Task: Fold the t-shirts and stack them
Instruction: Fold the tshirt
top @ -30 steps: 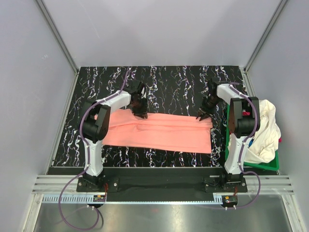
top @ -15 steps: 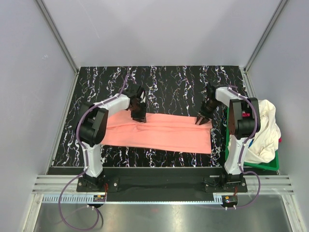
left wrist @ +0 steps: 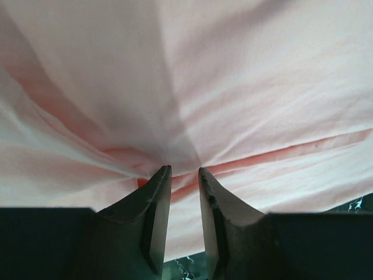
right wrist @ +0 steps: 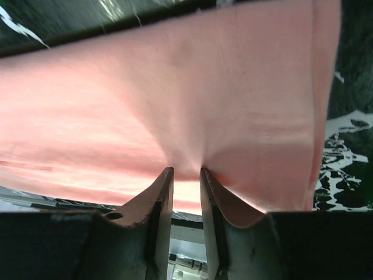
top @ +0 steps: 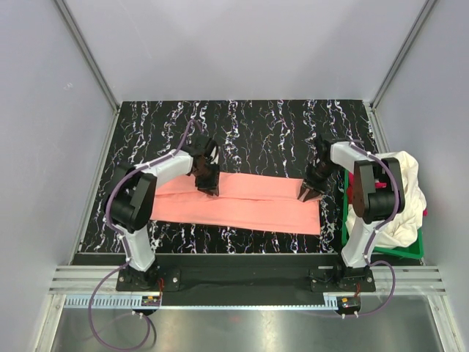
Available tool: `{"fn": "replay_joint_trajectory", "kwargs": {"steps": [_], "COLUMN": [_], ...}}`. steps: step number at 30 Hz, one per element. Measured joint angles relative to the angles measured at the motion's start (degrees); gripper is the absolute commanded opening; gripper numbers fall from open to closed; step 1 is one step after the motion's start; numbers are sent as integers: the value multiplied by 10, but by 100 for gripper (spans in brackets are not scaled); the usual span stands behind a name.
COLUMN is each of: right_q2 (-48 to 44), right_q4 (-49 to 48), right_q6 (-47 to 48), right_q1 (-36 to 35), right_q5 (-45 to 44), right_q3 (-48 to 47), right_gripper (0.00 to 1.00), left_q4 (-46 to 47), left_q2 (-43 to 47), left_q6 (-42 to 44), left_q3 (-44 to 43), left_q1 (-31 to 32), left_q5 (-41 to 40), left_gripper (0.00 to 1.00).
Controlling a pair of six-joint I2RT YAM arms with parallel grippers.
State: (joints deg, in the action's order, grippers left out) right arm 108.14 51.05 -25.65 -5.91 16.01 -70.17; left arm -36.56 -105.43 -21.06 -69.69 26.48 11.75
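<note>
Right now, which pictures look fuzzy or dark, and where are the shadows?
Top external view: sharp and evenly lit, the salmon-pink t-shirt clear, with only faint soft shadows on the table. Left wrist view: the shirt looks washed-out pale, with shadowy creases running to the left tool. Right wrist view: brighter pink, a bit soft up close, the right tool nearly black.

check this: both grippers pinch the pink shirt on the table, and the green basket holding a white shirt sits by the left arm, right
Wrong side: the top external view shows the green basket holding the cream-white shirt by the right arm, not the left. The rest stands: the left gripper and right gripper both pinch the salmon-pink shirt.
</note>
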Motion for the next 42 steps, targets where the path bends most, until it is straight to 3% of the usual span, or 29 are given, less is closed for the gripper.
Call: {"fn": "replay_joint_trajectory", "kwargs": {"steps": [5, 15, 20, 26, 34, 42], "right_q2": [-28, -32, -28, -7, -3, -3], "right_q4": [5, 2, -14, -19, -22, -24], "right_q6": [1, 9, 14, 22, 25, 30], "right_q1": [0, 13, 18, 19, 20, 20], "right_q5": [-1, -6, -10, -17, -16, -15], "right_q3": [11, -21, -1, 20, 20, 20], "right_gripper": [34, 34, 34, 34, 34, 34], "left_q4": [-27, -54, -59, -57, -12, -38], "left_q2": [46, 82, 82, 75, 5, -76], "left_q6": [4, 27, 38, 61, 46, -2], "left_q3": [-5, -79, -66, -70, -98, -178], "left_q1": [1, -14, -90, -190, -120, -74], "left_q5": [-15, -58, -51, -12, 16, -110], "left_gripper": [39, 40, 56, 53, 53, 52]}}
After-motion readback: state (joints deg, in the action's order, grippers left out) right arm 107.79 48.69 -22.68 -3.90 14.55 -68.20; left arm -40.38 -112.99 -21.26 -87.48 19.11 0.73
